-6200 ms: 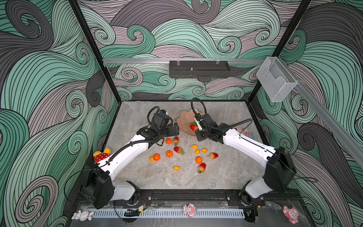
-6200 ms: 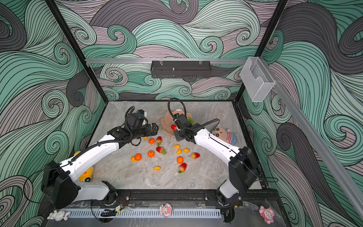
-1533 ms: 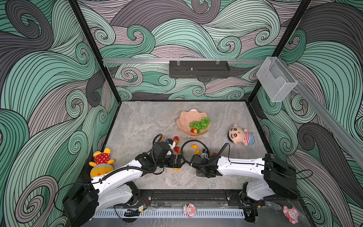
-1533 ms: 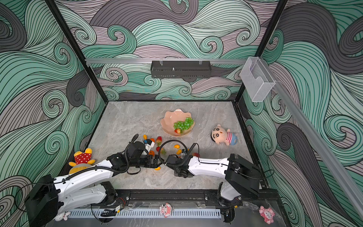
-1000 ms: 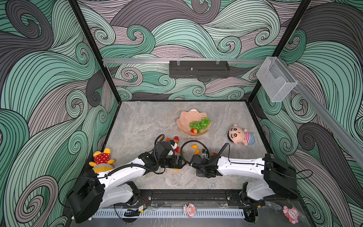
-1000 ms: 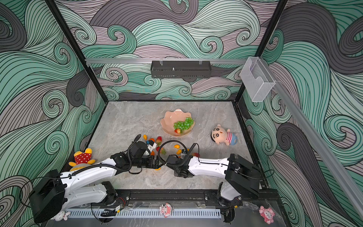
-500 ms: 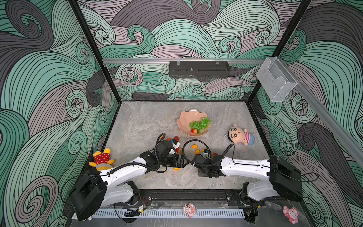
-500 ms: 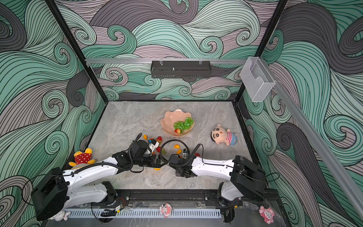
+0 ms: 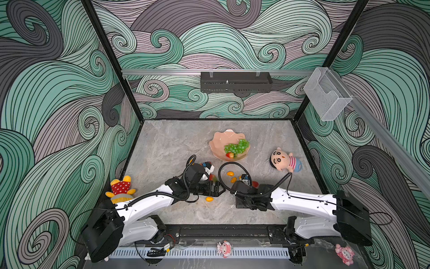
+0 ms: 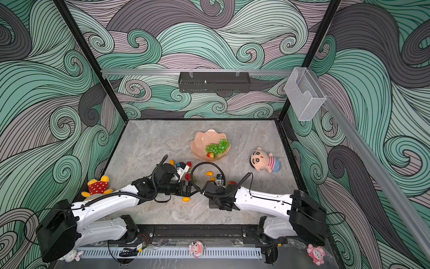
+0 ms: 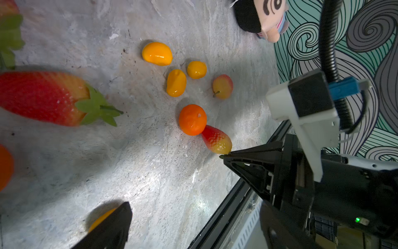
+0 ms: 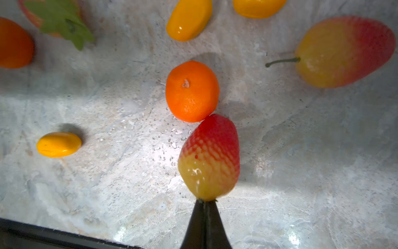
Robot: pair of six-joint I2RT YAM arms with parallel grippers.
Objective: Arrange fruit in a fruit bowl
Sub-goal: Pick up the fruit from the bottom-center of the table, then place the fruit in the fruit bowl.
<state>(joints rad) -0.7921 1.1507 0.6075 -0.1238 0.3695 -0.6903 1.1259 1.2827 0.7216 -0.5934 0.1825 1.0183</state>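
Note:
The peach-pink shell-shaped fruit bowl (image 9: 221, 141) stands mid-table and holds a green grape bunch (image 9: 237, 146) and a strawberry (image 9: 229, 154). Near the front, my right gripper (image 12: 204, 204) is shut on the leaf end of a red-and-yellow strawberry (image 12: 210, 157), which touches a tangerine (image 12: 191, 91). My left gripper (image 9: 220, 188) faces it, open and empty. One of its fingers (image 11: 112, 226) stands over a small yellow oval (image 9: 209, 199). A bigger leafy strawberry (image 11: 43, 98), more ovals (image 11: 176, 83) and a red-yellow fruit (image 11: 223, 86) lie loose around them.
A boy doll (image 9: 285, 160) lies to the right of the bowl. A yellow plush in a red dotted dress (image 9: 121, 187) sits by the left wall. The table's black front rail (image 12: 43, 235) runs close behind my right gripper. A silver-white wire-mesh box (image 9: 327, 93) hangs on the right wall.
My right gripper has closed on the strawberry's leaf end. Both arms came forward from the bowl earlier, where the grapes and a strawberry now lie. My left gripper has edged toward the right one.

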